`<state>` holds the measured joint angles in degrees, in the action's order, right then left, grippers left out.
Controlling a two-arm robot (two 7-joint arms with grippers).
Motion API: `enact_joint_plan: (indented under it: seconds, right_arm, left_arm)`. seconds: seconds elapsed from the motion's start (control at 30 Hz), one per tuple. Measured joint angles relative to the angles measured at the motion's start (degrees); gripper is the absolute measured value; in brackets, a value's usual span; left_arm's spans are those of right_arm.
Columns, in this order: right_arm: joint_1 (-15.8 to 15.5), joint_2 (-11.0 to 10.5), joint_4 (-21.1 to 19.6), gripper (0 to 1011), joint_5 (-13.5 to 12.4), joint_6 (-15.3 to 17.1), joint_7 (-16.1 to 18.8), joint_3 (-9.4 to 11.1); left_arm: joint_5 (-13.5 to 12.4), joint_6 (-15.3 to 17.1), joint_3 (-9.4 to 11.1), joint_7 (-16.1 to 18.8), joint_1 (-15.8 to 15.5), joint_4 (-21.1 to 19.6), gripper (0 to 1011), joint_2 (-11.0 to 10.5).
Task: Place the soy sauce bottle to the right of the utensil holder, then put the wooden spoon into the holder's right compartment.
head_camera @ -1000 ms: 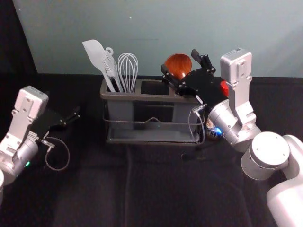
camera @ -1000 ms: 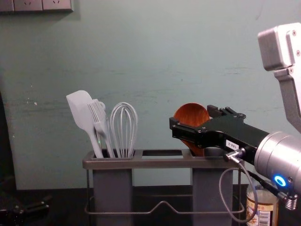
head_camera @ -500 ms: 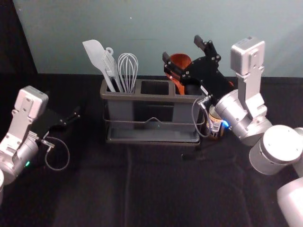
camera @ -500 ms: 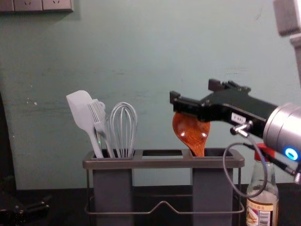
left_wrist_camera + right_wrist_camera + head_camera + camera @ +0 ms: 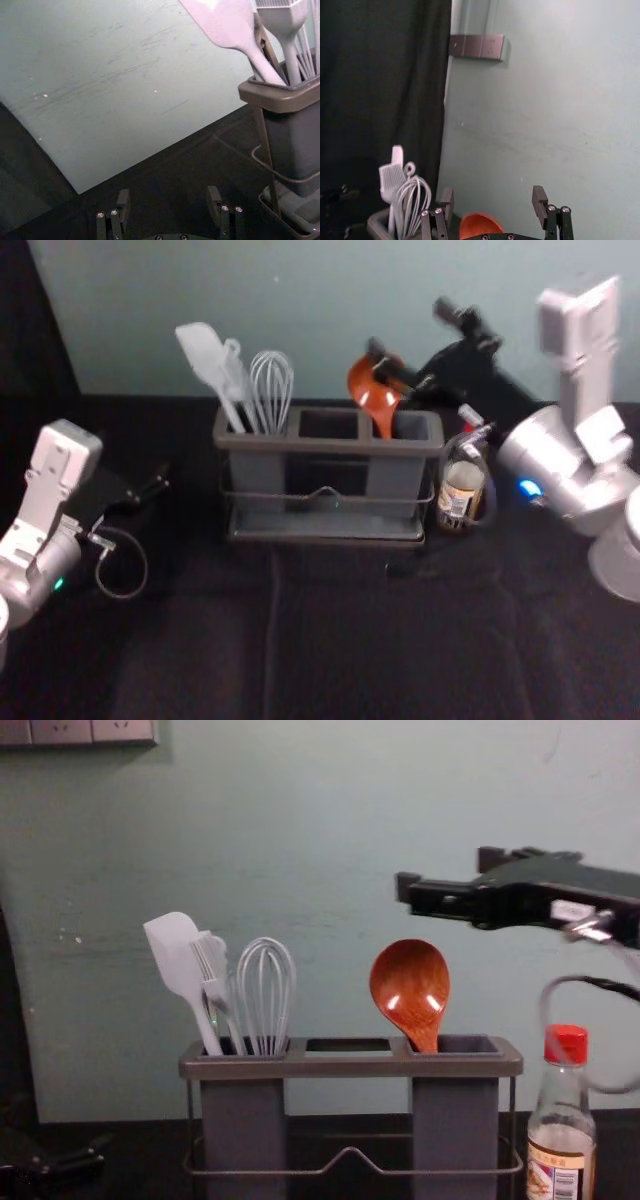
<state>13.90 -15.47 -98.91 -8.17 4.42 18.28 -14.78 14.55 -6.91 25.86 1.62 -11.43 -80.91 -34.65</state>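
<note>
Spoon (image 5: 410, 985) released in right compartment (image 5: 455, 1120); right hand (image 5: 447, 872) withdrawn to 1 o'clock, fingers apart; bottle (image 5: 565, 1140) at 3 o'clock, goal seemingly met; left hand (image 5: 168, 194) parked, 9 o'clock, apart

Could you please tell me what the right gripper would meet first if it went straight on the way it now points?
Most likely the wall: the right gripper points toward it, higher than the wooden spoon in the chest view. Depth is hard to judge.
</note>
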Motion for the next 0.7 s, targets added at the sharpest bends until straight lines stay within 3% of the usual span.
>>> enact_joint_plan:
  seconds: [0.1, 0.23, 0.5, 0.7]
  right_arm:
    - [-1.7, -2.9, -3.6, 1002, -2.4, 4.6, 1.7, 1.7]
    - [-5.1, -6.9, -7.6, 1002, -5.7, 8.0, 3.8, 4.3]
    - [-9.8, -10.7, -9.9, 1002, -9.0, 6.9, 5.2, 7.5]
    - [-11.7, -12.3, -10.0, 1002, -10.9, 7.7, 5.3, 8.3]
  left_arm:
    - [0.0, 0.0, 0.0, 0.0, 0.0, 0.0, 1005, 0.0]
    - [0.0, 0.0, 0.0, 0.0, 0.0, 0.0, 1005, 0.0]
    - [0.0, 0.0, 0.0, 0.0, 0.0, 0.0, 1005, 0.0]
    - [0.0, 0.0, 0.0, 0.0, 0.0, 0.0, 1005, 0.0]
